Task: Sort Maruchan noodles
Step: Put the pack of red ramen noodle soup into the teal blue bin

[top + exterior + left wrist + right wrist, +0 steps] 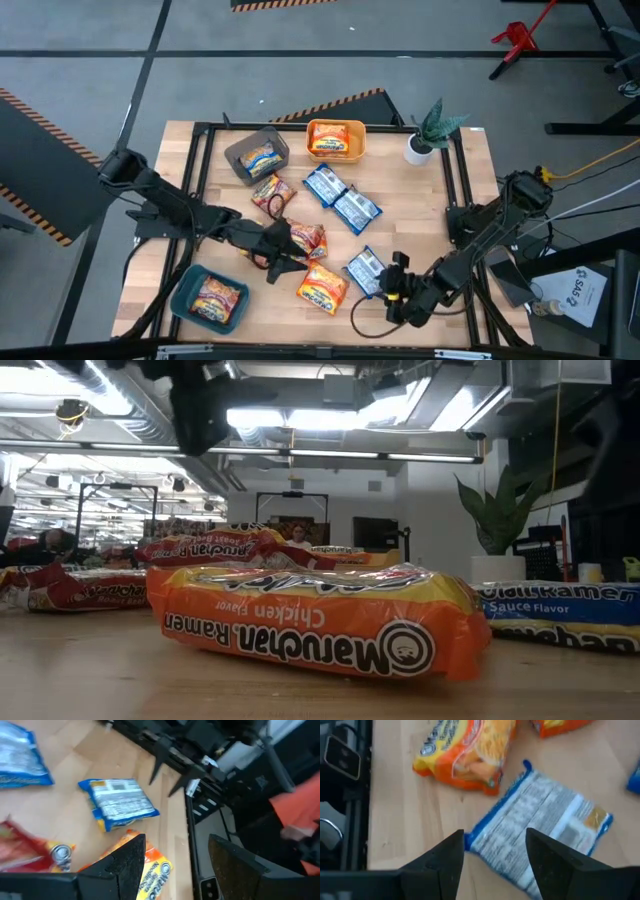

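Note:
Maruchan packets lie flat on the wooden table: a blue one (366, 270) and an orange one (322, 288) near the front, a red one (305, 240) lying on another mid-table, and a red one (272, 193) and two blue ones (340, 198) farther back. My right gripper (392, 290) is open. Its fingers stand over the near end of the front blue packet (545, 825), and no touch shows. My left gripper (275, 255) is open and empty beside the mid-table red packet (20, 850). It faces the orange packet (150, 870) and the blue packet (120, 802).
A grey bin (257, 155) at the back holds a blue packet, and a yellow-orange bin (336, 138) at the back holds an orange one. A teal bin (210, 298) at the front left holds a red one. A potted plant (428, 135) stands at the back right. A person (297, 538) is in the room behind.

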You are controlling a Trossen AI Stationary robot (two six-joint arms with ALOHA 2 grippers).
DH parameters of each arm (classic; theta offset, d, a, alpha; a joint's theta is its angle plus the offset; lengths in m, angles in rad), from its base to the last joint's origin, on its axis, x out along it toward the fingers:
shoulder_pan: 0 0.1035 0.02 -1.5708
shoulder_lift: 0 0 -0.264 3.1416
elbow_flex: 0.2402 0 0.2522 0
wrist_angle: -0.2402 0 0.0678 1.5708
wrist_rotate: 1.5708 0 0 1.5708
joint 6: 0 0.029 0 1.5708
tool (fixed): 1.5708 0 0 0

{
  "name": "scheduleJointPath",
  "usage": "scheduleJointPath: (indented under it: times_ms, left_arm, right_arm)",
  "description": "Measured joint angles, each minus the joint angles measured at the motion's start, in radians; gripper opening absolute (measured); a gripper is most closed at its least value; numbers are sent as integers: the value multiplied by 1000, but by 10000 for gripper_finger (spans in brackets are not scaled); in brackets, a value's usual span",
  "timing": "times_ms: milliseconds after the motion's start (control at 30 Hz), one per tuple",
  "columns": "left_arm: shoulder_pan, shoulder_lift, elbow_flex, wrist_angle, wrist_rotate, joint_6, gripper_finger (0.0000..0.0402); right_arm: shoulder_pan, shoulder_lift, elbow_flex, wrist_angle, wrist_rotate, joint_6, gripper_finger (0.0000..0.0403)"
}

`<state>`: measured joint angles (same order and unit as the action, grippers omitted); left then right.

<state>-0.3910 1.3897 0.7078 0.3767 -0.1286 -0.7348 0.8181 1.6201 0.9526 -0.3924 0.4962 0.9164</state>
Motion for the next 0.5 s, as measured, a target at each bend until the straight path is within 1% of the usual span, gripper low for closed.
scheduleJointPath:
  times_ms: [100, 167, 233, 367, 433, 500]
  left_arm:
    - [16, -12, 53, -65, 103, 15, 210]
    - [17, -34, 91, -186, 184, 36, 210]
    - [6, -58, 126, -364, 201, 39, 210]
    - [-24, -63, 166, -681, 99, 38, 210]
    - [-31, -62, 165, -772, 30, 17, 210]
    - [-36, -63, 153, -810, -65, -45, 210]
  right_arm:
    - [27, 1, 2, -20, -2, 39, 190]
    - [36, 1, 5, -17, 0, 49, 186]
    - [41, 1, 4, -20, 10, 48, 184]
    - [22, 1, 4, -22, 93, -2, 184]
    - [-5, 1, 4, -17, 147, -42, 183]
    - [-40, 1, 4, -12, 168, -80, 183]
